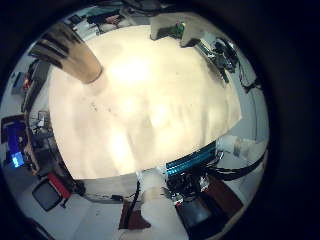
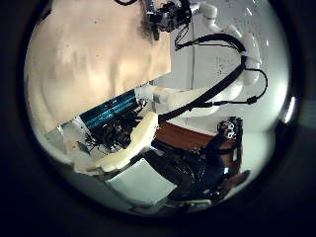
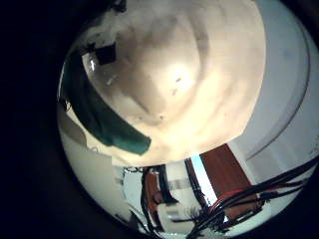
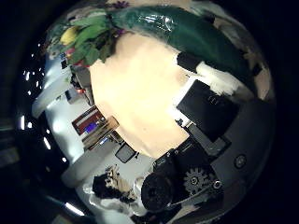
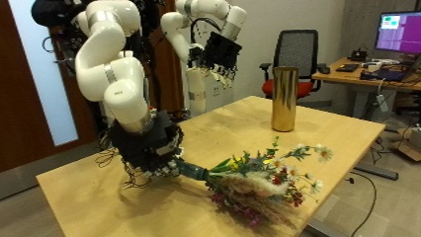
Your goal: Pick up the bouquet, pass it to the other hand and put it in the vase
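Green-wrapped bouquet (image 5: pixel 257 178) at right robot hand (image 5: pixel 155 153)

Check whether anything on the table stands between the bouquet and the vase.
Nothing visible does. The bouquet lies on the table at the right hand, and the tabletop between it and the upright vase is bare.

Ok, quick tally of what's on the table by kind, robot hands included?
Bouquet: 1
Vase: 1
Robot hands: 2, the right hand at the bouquet's stem end, the left hand up above the table
Total: 4
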You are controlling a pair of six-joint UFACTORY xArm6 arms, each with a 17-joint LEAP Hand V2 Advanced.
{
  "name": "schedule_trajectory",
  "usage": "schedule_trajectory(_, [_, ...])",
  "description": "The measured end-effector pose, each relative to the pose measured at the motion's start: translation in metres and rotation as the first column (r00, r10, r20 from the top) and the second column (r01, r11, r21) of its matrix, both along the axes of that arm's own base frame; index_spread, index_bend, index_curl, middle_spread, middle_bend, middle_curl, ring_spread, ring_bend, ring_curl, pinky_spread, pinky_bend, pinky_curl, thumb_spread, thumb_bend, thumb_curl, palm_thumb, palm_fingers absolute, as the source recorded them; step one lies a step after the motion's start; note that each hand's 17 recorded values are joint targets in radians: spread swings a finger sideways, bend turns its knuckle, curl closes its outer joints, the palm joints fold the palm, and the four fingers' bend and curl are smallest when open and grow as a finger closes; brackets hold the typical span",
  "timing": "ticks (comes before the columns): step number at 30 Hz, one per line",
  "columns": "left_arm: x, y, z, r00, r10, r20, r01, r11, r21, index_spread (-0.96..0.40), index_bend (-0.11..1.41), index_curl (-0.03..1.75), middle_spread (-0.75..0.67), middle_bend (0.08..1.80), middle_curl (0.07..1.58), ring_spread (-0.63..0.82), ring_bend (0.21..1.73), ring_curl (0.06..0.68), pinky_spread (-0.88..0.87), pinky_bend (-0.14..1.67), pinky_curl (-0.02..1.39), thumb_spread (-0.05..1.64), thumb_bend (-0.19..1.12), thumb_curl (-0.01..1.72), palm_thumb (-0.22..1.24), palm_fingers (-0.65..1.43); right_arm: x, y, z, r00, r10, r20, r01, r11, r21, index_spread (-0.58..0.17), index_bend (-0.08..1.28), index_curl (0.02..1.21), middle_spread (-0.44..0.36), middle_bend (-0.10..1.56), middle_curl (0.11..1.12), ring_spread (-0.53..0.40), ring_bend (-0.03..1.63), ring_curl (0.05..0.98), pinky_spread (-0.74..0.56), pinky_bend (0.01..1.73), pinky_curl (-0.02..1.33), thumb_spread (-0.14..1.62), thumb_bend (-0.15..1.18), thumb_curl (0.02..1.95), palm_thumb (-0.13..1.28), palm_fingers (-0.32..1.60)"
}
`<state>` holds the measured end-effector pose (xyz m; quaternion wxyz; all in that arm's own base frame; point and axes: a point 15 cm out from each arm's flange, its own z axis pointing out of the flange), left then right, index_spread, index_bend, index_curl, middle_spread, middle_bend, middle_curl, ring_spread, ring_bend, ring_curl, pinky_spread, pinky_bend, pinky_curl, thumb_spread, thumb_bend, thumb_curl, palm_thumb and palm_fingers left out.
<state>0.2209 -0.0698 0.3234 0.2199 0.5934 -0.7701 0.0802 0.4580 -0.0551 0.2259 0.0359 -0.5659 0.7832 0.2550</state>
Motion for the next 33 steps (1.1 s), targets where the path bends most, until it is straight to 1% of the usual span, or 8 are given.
schedule_trajectory(6, [0.0, 0.003, 0.002, 1.0, 0.024, 0.002, -0.024, 1.0, -0.021, 0.2, 0.18, 0.36, 0.42, 0.21, 0.33, 0.57, 0.47, 0.198, 0.55, 0.18, 0.25, 0.96, -0.03, 0.3, 0.41, 0.2, -0.015, 0.022, 0.044, 0.991, 0.091, 0.102, -0.098, 0.993, 0.064, -0.256, 1.09, 0.81, -0.127, 1.31, 0.7, -0.189, 1.43, 0.589, -0.23, 1.33, 0.65, 0.51, 0.0, 0.77, 1.24, 1.15])
schedule_trajectory(12, [0.005, 0.0, 0.002, 0.999, 0.044, -0.009, -0.044, 0.998, -0.048, 0.2, 0.18, 0.36, 0.4, 0.22, 0.33, 0.56, 0.48, 0.196, 0.54, 0.18, 0.25, 0.97, -0.03, 0.3, 0.42, 0.22, -0.025, 0.032, 0.082, 0.974, 0.111, 0.199, -0.132, 0.987, 0.094, -0.243, 1.1, 0.83, -0.108, 1.33, 0.69, -0.186, 1.44, 0.602, -0.21, 1.3, 0.71, 0.36, -0.01, 0.84, 1.23, 1.14])
schedule_trajectory(20, [0.004, -0.001, 0.008, 0.998, 0.056, -0.009, -0.056, 0.996, -0.072, 0.2, 0.19, 0.37, 0.37, 0.2, 0.33, 0.55, 0.48, 0.192, 0.54, 0.19, 0.25, 0.99, -0.03, 0.3, 0.41, 0.22, -0.036, 0.033, 0.088, 0.973, 0.11, 0.201, -0.133, 0.986, 0.101, -0.239, 1.11, 0.83, -0.102, 1.35, 0.69, -0.185, 1.44, 0.612, -0.21, 1.24, 0.79, 0.27, -0.03, 0.89, 1.2, 1.14])
schedule_trajectory(23, [0.002, -0.002, 0.007, 0.998, 0.056, -0.01, -0.056, 0.996, -0.075, 0.2, 0.19, 0.38, 0.38, 0.2, 0.33, 0.55, 0.48, 0.189, 0.54, 0.19, 0.25, 0.99, -0.03, 0.3, 0.41, 0.22, -0.046, 0.036, 0.08, 0.98, 0.11, 0.168, -0.128, 0.987, 0.101, -0.241, 1.11, 0.84, -0.11, 1.35, 0.68, -0.184, 1.44, 0.612, -0.22, 1.25, 0.81, 0.38, -0.04, 0.88, 1.1, 1.15])
schedule_trajectory(24, [0.002, -0.001, 0.007, 0.998, 0.055, -0.012, -0.056, 0.996, -0.075, 0.2, 0.19, 0.38, 0.38, 0.19, 0.33, 0.55, 0.47, 0.187, 0.54, 0.19, 0.25, 0.99, -0.03, 0.3, 0.41, 0.22, -0.05, 0.038, 0.078, 0.982, 0.105, 0.157, -0.122, 0.987, 0.102, -0.246, 1.05, 0.83, -0.122, 1.32, 0.67, -0.192, 1.42, 0.601, -0.25, 1.23, 0.79, 0.5, -0.1, 0.85, 0.95, 1.11])
schedule_trajectory(28, [0.001, -0.002, 0.006, 0.999, 0.053, -0.012, -0.054, 0.995, -0.082, 0.2, 0.18, 0.37, 0.38, 0.21, 0.33, 0.55, 0.49, 0.189, 0.54, 0.18, 0.24, 1.0, -0.03, 0.3, 0.42, 0.23, -0.071, 0.043, 0.054, 0.991, 0.097, 0.094, -0.106, 0.99, 0.096, -0.26, 0.73, 0.77, -0.153, 1.14, 0.61, -0.22, 1.32, 0.552, -0.43, 1.14, 0.7, 0.83, -0.04, 0.71, 0.77, 0.86])
schedule_trajectory(29, [0.0, -0.002, 0.006, 0.999, 0.05, -0.015, -0.051, 0.995, -0.084, 0.2, 0.18, 0.38, 0.37, 0.21, 0.33, 0.55, 0.48, 0.188, 0.54, 0.18, 0.24, 1.0, -0.03, 0.3, 0.42, 0.22, -0.072, 0.04, 0.049, 0.991, 0.098, 0.09, -0.105, 0.991, 0.078, -0.255, 0.65, 0.76, -0.139, 1.08, 0.6, -0.222, 1.27, 0.546, -0.4, 1.06, 0.69, 0.92, -0.03, 0.67, 0.75, 0.54])
schedule_trajectory(33, [0.0, -0.002, 0.008, 0.999, 0.048, -0.01, -0.049, 0.995, -0.085, 0.2, 0.18, 0.38, 0.37, 0.2, 0.33, 0.55, 0.48, 0.185, 0.54, 0.18, 0.24, 1.0, -0.03, 0.3, 0.42, 0.22, -0.074, 0.032, 0.024, 0.994, 0.074, 0.078, -0.077, 0.997, 0.026, -0.224, 0.57, 0.66, -0.074, 0.98, 0.54, -0.163, 1.11, 0.452, -0.13, 0.78, 0.58, 1.03, -0.03, 0.57, 0.72, 0.2])
